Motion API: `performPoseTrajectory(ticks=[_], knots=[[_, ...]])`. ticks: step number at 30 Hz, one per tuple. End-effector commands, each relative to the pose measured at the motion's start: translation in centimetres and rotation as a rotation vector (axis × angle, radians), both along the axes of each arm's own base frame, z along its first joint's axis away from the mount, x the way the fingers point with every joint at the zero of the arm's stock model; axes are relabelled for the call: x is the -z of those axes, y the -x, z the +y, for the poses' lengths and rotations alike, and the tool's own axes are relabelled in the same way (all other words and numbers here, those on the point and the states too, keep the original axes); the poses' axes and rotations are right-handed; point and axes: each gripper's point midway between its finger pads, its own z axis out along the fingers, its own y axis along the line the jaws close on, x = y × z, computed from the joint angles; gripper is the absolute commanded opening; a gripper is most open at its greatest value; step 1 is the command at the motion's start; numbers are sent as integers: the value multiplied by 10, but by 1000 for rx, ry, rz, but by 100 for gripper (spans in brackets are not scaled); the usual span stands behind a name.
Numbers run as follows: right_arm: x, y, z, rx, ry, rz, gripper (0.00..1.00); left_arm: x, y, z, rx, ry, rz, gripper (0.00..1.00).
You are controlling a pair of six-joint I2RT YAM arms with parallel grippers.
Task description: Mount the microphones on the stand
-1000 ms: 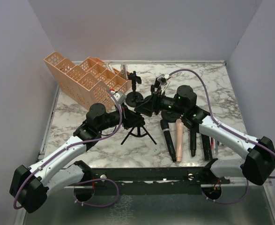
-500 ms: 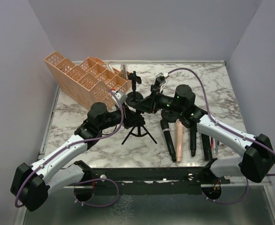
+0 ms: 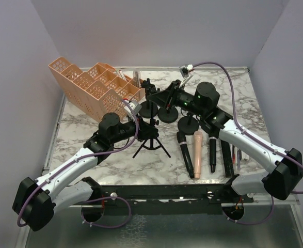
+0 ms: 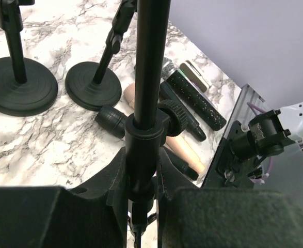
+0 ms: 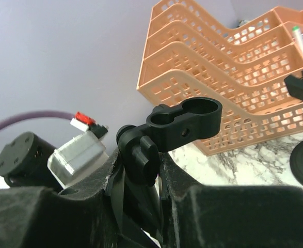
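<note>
Left fingers (image 4: 43, 217) are clamped on the collar of the black tripod microphone stand (image 3: 152, 140). Its pole (image 4: 150, 62) is upright, feet on the white marble surface (image 3: 234, 93).

Right fingers (image 5: 228, 217) are clamped on the jointed neck just under a black double-ring plastic clip (image 5: 185, 120). It's held at the top of the tripod's pole, near the orange perforated plastic organiser (image 3: 95, 85). The clip's stem looks to run down to the tripod's pole.

No mic mounted yet. The black handheld microphone (image 3: 185, 153), pink handheld microphone (image 3: 197, 152) and two slim black microphones (image 3: 212, 154) lie side by side on the surface, right of the tripod.

My read of the step in hand: getting the clip placed and oriented so a mic can go in. To do it well:
- Keep the left hold firm and low on the collar so the pole can't swing.
- Move the clip slowly and level it before loading.
- The neck's knob sits between the right fingers, so the joint may pivot. Push along the ring axis, not across it.
- Watch the round-base stand (image 3: 148, 108) just beside. A sideways sweep would likely knock it.
</note>
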Motion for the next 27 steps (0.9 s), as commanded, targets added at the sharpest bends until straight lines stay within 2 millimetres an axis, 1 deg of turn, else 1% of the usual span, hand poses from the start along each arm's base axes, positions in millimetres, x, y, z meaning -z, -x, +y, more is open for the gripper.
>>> performPoseTrajectory(ticks=[1, 5, 8, 10, 12, 13, 14, 16, 17, 20, 23, 24, 25, 26, 27], knots=[[-60, -27, -15, 155, -68, -132, 19, 35, 2, 4, -23, -72, 92, 0], [-72, -32, -14, 172, -68, -144, 19, 34, 2, 5, -23, -74, 85, 0], [-71, -30, -12, 157, -62, -146, 19, 33, 2, 5, -21, -74, 75, 0], [-70, -33, -14, 172, -63, -133, 19, 35, 2, 5, -26, -79, 79, 0], [-80, -35, -15, 186, -69, -140, 19, 39, 1, 6, -36, -92, 91, 0], [-77, -36, -15, 190, -54, -125, 19, 40, 0, 7, -43, -97, 97, 0], [-84, -42, -19, 230, -50, -104, 19, 37, 0, 7, -43, -97, 98, 0], [-79, -50, -20, 266, -5, -19, 19, 32, 0, 8, -49, -95, 94, 0], [-75, -50, -18, 258, 21, -1, 19, 30, 0, 9, -53, -97, 92, 0], [-71, -41, -10, 191, 21, -8, 19, 32, 1, 10, -56, -108, 95, 0], [-78, -31, -10, 147, -20, -94, 18, 37, 1, 11, -59, -123, 110, 0], [-81, -21, -8, 101, -33, -151, 18, 40, 1, 11, -63, -132, 121, 0], [-91, -6, -9, 45, -68, -236, 19, 43, 1, 12, -65, -138, 130, 0], [-92, 6, -6, -12, -90, -309, 20, 45, 0, 12, -70, -142, 136, 0], [-99, 24, -8, -73, -120, -389, 20, 47, 0, 12, -70, -146, 142, 0]])
